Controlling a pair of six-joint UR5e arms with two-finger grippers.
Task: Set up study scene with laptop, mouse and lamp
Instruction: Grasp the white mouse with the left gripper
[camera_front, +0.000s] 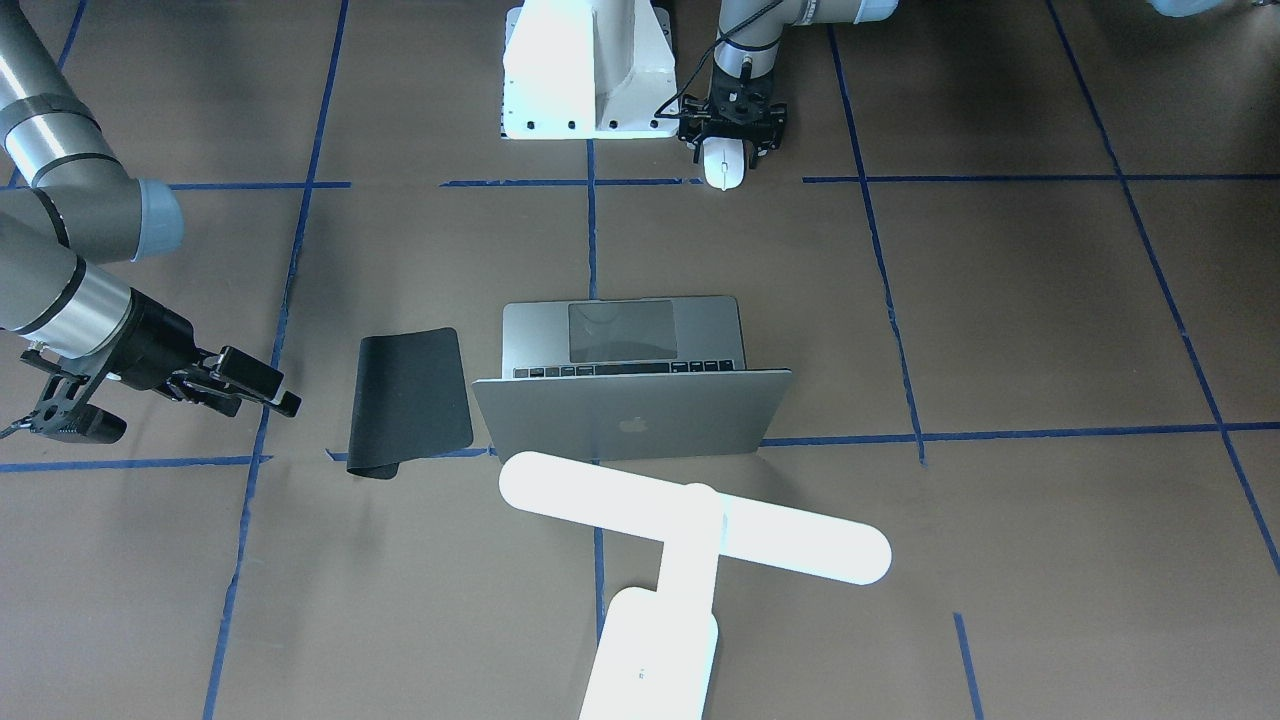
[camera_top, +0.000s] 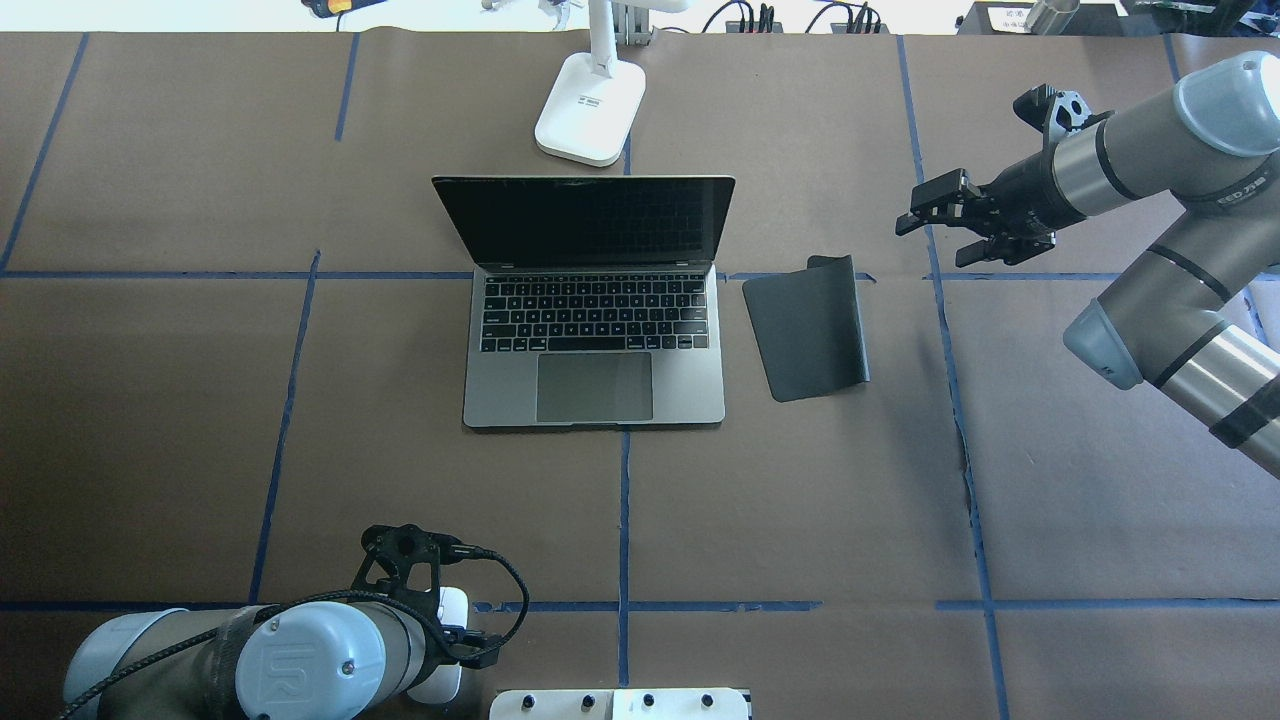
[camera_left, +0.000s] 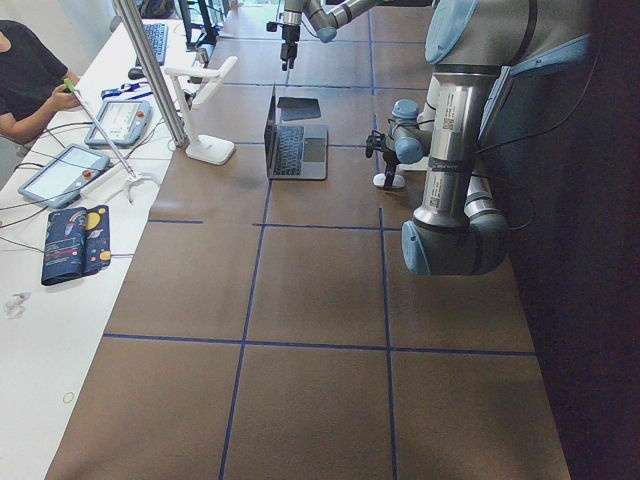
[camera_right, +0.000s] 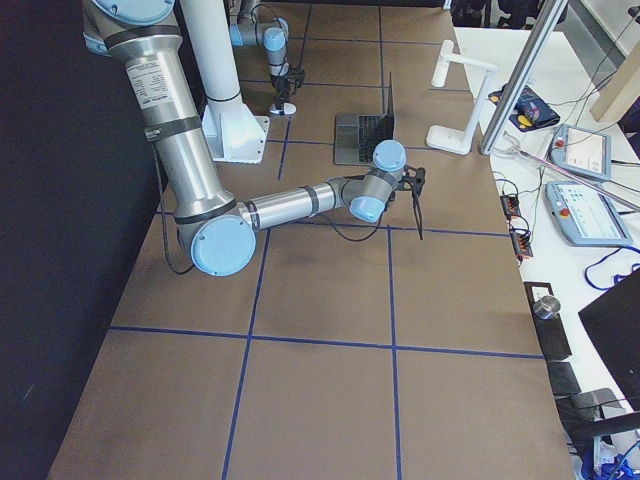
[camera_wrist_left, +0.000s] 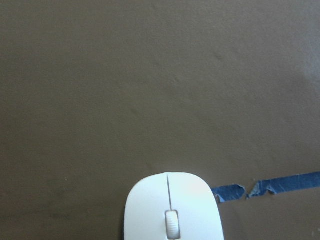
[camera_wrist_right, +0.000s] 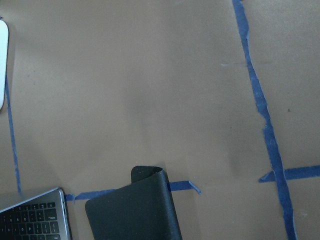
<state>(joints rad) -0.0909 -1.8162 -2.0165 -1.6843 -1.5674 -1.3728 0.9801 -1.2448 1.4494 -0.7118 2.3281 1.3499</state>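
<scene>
The laptop (camera_top: 595, 390) stands open at the table's middle, its screen dark and its lid (camera_front: 630, 415) facing the far side. Just beyond the laptop is the white lamp (camera_front: 690, 520), its base (camera_top: 590, 105) on the table. The white mouse (camera_front: 723, 165) lies on the table near the robot's pedestal, on a blue tape line, and shows at the bottom of the left wrist view (camera_wrist_left: 172, 210). My left gripper (camera_front: 730, 148) hangs right over the mouse's rear, fingers spread to either side, open. My right gripper (camera_top: 938, 225) hovers open and empty beyond the black mouse pad.
A black mouse pad (camera_top: 810, 325) with one curled end lies just right of the laptop. The white bolted pedestal (camera_front: 585, 70) stands beside the mouse. Blue tape lines cross the brown table. A person, tablets and cables are at a side bench (camera_left: 75, 165).
</scene>
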